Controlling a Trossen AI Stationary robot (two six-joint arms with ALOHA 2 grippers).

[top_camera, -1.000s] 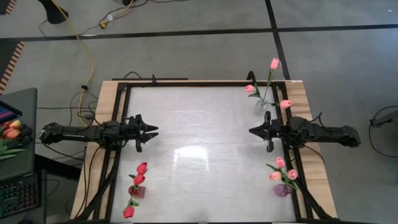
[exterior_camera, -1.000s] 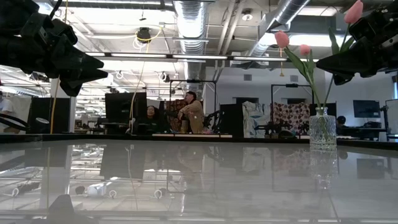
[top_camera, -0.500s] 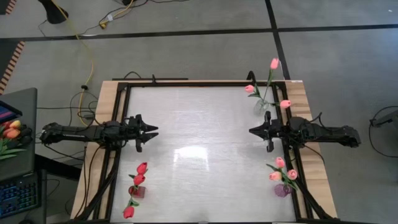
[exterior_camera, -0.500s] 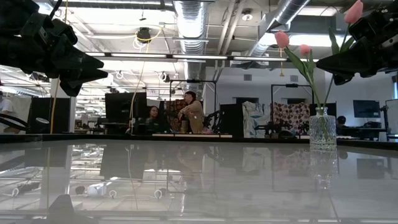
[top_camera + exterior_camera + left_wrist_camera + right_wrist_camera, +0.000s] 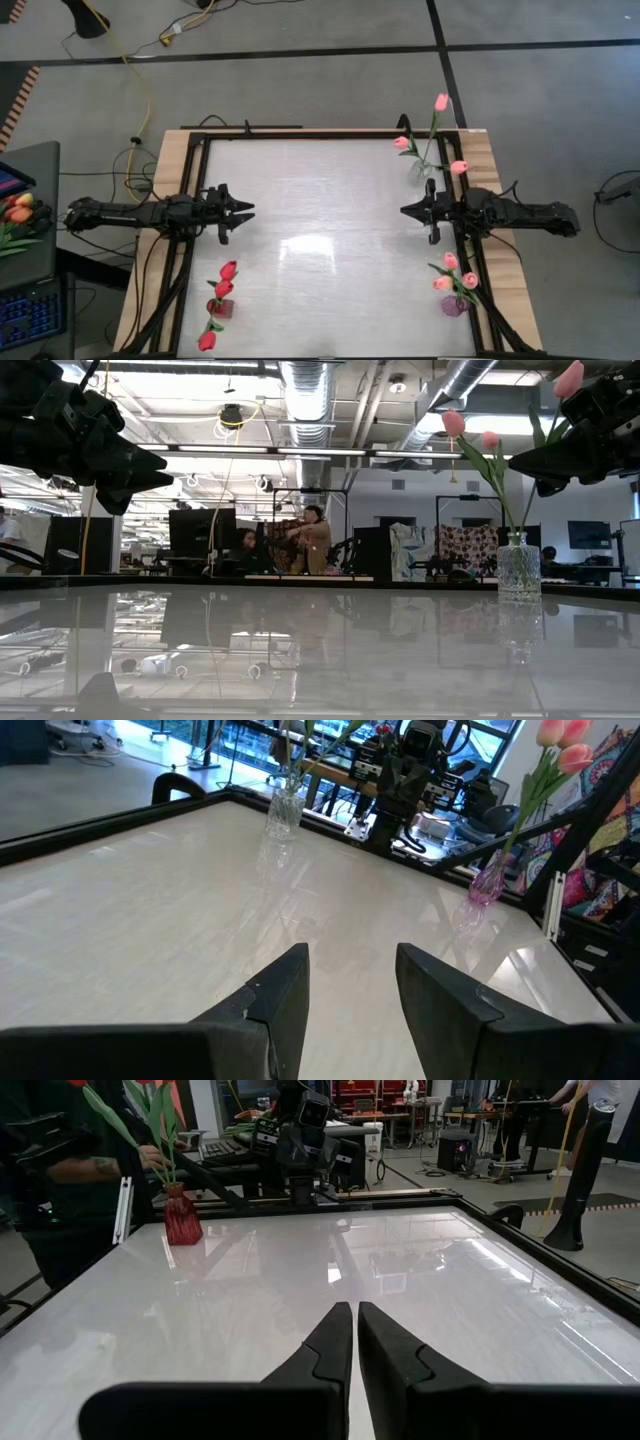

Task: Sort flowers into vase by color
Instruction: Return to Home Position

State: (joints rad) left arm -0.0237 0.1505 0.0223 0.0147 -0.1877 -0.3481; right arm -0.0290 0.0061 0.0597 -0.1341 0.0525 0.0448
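Both arms hang level above the table [image 5: 320, 190], one at each side edge, noses facing each other across the bare middle; left gripper [image 5: 247, 210] at the left edge, fingers [image 5: 285, 995] apart with a clear gap, nothing between them; right gripper [image 5: 405, 211] at the right edge, fingers [image 5: 335, 1345] closed together (only a thin slit shows), holding nothing; three red flowers [image 5: 228, 270] stand in the red vase [image 5: 220, 307] at the near left corner, just beside the left arm's frame; three pink flowers [image 5: 450, 261] stand in the pink vase [image 5: 454, 305] at the near right corner; three pale flowers [image 5: 441, 102] stand upright in the clear vase [image 5: 429, 168] at the far right corner, just behind the right gripper; no flower lies loose on the tabletop; only the left gripper is well apart from all vases; people [image 5: 315, 540] sit in the room behind the table.
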